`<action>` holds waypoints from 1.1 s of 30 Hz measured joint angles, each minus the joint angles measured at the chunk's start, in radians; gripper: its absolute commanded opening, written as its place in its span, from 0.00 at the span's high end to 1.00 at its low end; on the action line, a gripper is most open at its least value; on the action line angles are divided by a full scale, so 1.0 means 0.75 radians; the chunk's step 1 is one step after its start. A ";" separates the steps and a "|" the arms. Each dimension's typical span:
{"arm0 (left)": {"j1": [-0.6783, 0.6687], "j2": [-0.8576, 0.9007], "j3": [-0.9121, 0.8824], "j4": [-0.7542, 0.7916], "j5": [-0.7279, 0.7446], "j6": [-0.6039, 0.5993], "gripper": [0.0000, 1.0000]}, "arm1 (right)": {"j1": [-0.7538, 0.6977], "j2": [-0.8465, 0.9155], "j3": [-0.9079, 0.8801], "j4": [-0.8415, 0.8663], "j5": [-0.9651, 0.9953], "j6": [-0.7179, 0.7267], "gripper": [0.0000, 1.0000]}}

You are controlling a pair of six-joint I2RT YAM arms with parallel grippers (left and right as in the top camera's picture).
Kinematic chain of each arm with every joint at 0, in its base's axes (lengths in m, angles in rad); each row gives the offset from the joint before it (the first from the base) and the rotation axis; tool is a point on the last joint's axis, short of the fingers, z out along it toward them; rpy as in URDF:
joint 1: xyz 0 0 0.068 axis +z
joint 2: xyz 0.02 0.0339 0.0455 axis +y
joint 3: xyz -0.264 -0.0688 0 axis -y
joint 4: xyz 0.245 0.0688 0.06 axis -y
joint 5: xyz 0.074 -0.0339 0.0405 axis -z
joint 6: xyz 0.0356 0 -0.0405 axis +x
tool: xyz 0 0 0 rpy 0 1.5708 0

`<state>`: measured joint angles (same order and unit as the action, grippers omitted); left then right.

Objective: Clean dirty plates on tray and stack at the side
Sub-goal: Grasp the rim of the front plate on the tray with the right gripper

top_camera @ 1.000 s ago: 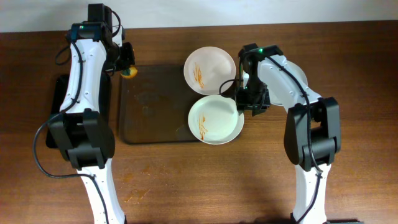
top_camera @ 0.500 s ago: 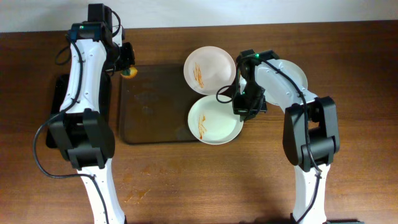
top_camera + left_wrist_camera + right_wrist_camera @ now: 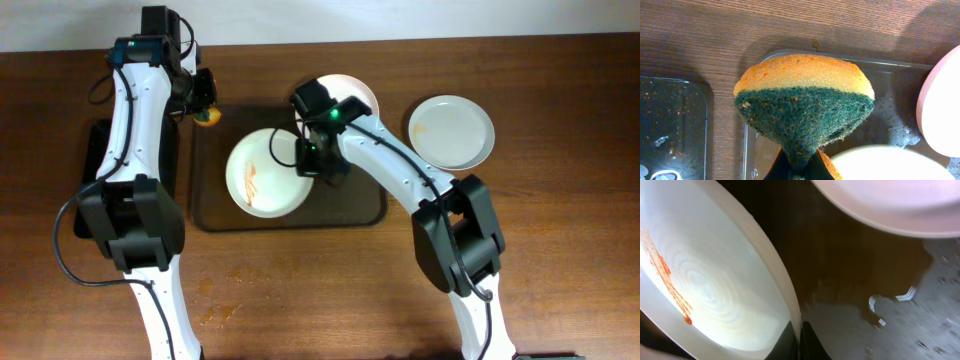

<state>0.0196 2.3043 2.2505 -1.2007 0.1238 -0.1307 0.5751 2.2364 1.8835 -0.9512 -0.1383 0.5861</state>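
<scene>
A black dish [image 3: 93,150] sits on the table [image 3: 560,250] at the far left. The left wrist view shows crumbs and water drops in it, which are too small to see from above.

Next comes the left gripper [image 3: 205,112], up by the far left corner of the tray [image 3: 215,200]. Its fingers are squeezed onto a sponge [image 3: 208,116]. From above the sponge is only a small orange spot. The left wrist view shows it well. The sponge [image 3: 805,107] is orange on top and rough dark green below, and it is squashed thin where the left gripper [image 3: 796,169] pinches it.

The tray is dark brown and wet. A dirty plate [image 3: 265,175] is held up over its left half. The plate is white and round, with a thin orange-red streak on its left side. The right gripper [image 3: 308,162] is at this plate's right edge. The right wrist view shows its fingers pressed on the rim, one on each side, which the overhead view cannot show. That view also shows the streak on the dirty plate [image 3: 705,290] up close and shiny water on the tray [image 3: 870,295].

A second plate [image 3: 357,92] is at the far right corner of the tray, partly hidden by the right arm.

A plate with a faint orange stain lies alone on the table, to the right of the tray and apart from it.
</scene>
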 measured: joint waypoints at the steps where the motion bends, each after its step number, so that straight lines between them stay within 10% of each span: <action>1: 0.000 0.000 0.000 -0.004 0.000 0.000 1.00 | 0.015 0.011 0.002 0.035 0.013 0.039 0.96; 3: 0.000 0.000 0.000 -0.005 0.000 0.000 1.00 | 0.029 0.038 0.005 0.053 0.030 0.088 0.95; 5: 0.000 0.000 0.000 -0.006 0.000 0.000 1.00 | 0.041 0.077 0.005 0.053 0.034 0.127 0.56; 7: 0.000 0.000 0.000 -0.007 0.000 0.000 1.00 | 0.042 0.098 0.005 0.053 0.034 0.149 0.49; 25: 0.000 0.000 -0.026 -0.165 0.000 0.080 0.99 | 0.024 0.157 0.008 0.083 -0.140 0.111 0.79; 27: 0.000 0.000 -0.047 -0.166 0.000 0.080 1.00 | 0.023 0.157 0.008 0.082 -0.157 0.112 0.96; 33: 0.000 0.000 -0.051 -0.153 0.001 0.083 0.99 | 0.023 0.157 0.008 0.170 -0.153 0.135 0.96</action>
<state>0.0196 2.3043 2.2120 -1.3155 0.1242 -0.0681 0.5922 2.3543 1.8896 -0.8234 -0.2527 0.6876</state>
